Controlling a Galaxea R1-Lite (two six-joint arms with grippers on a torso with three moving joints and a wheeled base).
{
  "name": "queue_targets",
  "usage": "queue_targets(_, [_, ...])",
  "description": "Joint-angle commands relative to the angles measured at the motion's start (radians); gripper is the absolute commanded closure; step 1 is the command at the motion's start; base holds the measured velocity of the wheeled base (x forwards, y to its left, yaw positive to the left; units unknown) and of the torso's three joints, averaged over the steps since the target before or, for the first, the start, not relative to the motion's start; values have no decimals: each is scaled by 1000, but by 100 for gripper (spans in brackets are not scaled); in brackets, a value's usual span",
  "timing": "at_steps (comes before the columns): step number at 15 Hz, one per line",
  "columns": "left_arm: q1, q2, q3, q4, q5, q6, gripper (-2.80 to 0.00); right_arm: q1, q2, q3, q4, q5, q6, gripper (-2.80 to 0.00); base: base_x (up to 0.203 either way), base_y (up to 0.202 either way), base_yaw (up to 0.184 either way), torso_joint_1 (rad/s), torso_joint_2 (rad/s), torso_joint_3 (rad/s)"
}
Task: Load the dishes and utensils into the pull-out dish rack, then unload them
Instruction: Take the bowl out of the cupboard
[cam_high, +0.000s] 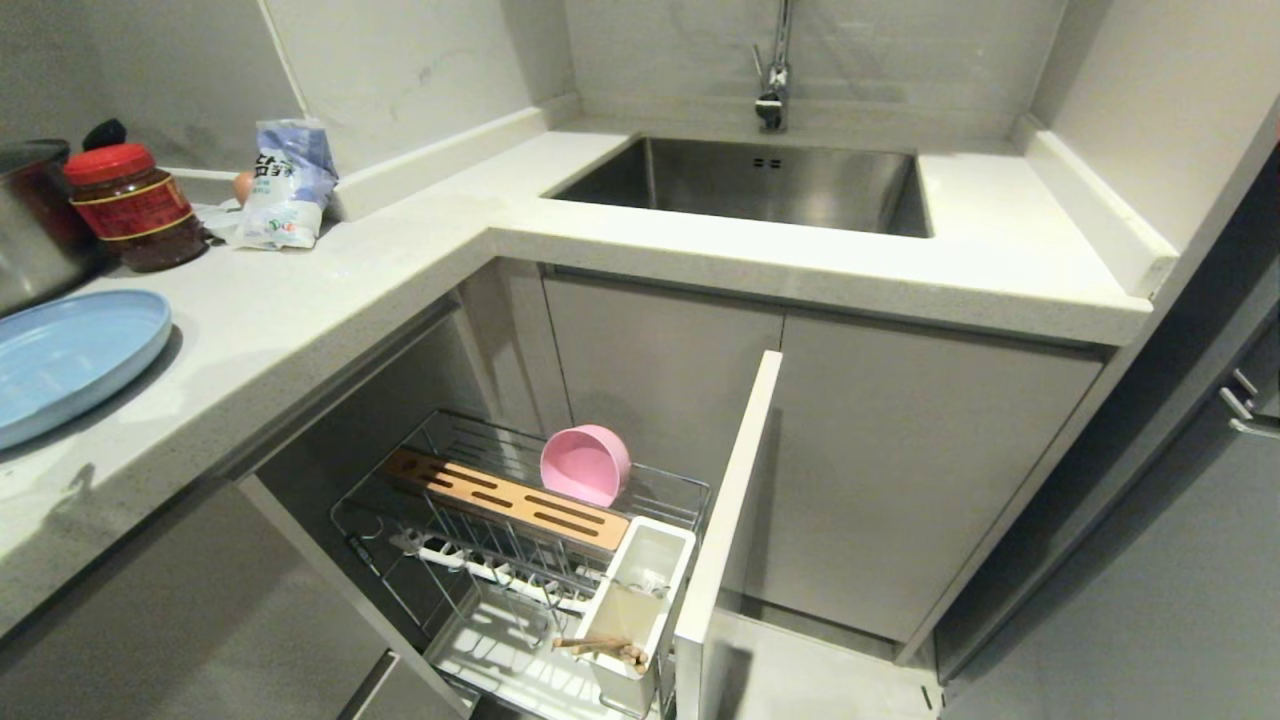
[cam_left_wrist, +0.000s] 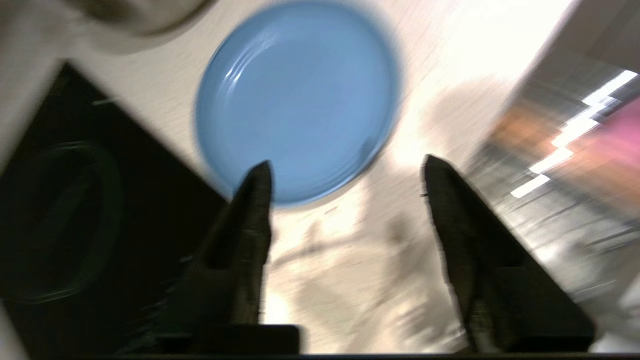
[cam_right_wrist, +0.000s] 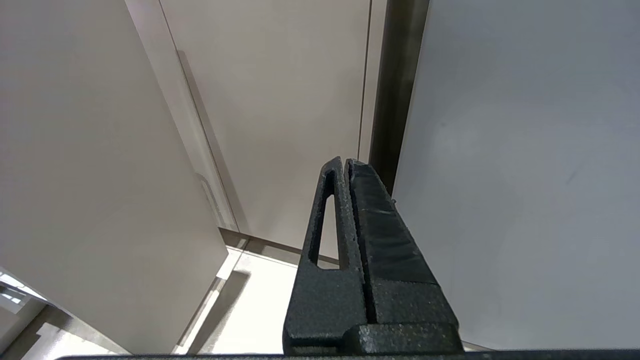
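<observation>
Blue and shallow, the plate (cam_high: 70, 358) lies flat on the counter (cam_high: 300, 310) at the far left, beside a red-lidded jar (cam_high: 135, 205) and a steel pot (cam_high: 25, 225). The left gripper (cam_left_wrist: 345, 172) hangs above it with its fingers apart and nothing between them; it does not show in the head view. The right gripper (cam_right_wrist: 347, 167) is parked low by the cabinet doors, fingers pressed together and empty.

Below, the dish rack (cam_high: 520, 540) stands pulled out. The pink bowl (cam_high: 585, 465) sits on its side behind the wooden bar (cam_high: 505, 498), and the chopsticks (cam_high: 605, 648) stick out of the white cup (cam_high: 635, 600). I cannot find the fork.

The plate is the risk. Lying flat with a low rim, it gives the fingers little to bite; a shallow pinch could let it slide along the counter or tip free on the way down. Carried to the rack, its width could knock the bowl or catch the wires.
</observation>
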Motion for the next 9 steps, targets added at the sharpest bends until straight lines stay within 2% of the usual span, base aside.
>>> queue_targets(1, [-9, -109, 1, -83, -132, -135, 0, 0, -1, 26, -1, 0, 0, 0, 0, 0, 0, 0, 0, 0])
queue_targets(2, [-11, -114, 2, -126, -219, -225, 0, 0, -1, 26, -1, 0, 0, 0, 0, 0, 0, 0, 0, 0])
queue_targets(5, [-34, -92, 21, -298, -546, -545, 0, 0, -1, 26, -1, 0, 0, 0, 0, 0, 0, 0, 0, 0])
queue_targets(6, [-49, -59, 32, -352, -601, -609, 0, 0, -1, 26, -1, 0, 0, 0, 0, 0, 0, 0, 0, 0])
queue_targets(8, [-103, 21, 52, -391, -625, -726, 0, 0, -1, 26, -1, 0, 0, 0, 0, 0, 0, 0, 0, 0])
queue_targets(9, [-129, 64, 62, -398, -628, -765, 0, 0, -1, 26, -1, 0, 1, 0, 0, 0, 0, 0, 0, 0])
